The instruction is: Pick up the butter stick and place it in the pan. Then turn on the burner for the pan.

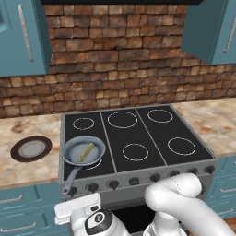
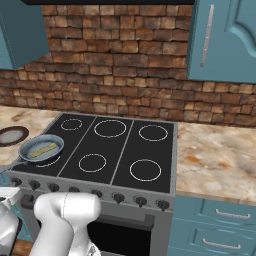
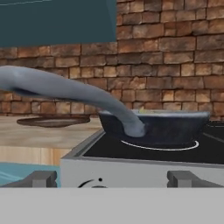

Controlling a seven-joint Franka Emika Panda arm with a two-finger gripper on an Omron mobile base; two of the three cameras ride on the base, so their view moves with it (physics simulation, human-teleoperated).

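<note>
Grey-blue metal marks the pan (image 1: 83, 150), which sits on the front-left burner (image 1: 94, 163) of the black glass stove (image 1: 138, 133), its slim handle (image 1: 71, 179) running toward the front edge and the knob row. On the marbled tabletop to the pan's left lies a dark brown plate (image 1: 31, 149), apart from the stove. Inside the pan the butter stick (image 1: 86, 152) lies flat, its long axis slanting from the near left toward the far right of the base, so the 1st half of the task looks done.

What remains, by my judgement, is the knob for that burner. From the hand view the camera sits low in front of the stove's left corner, looking along the handle at the pan wall, with a single knob (image 3: 40, 178) just ahead at the bottom, between the gripper's fingertips. The gripper (image 1: 77, 206) hangs below the front panel, left of the arm's elbow, and stands wide apart, holding nothing. The knobs lie ahead of it and slightly above.
</note>
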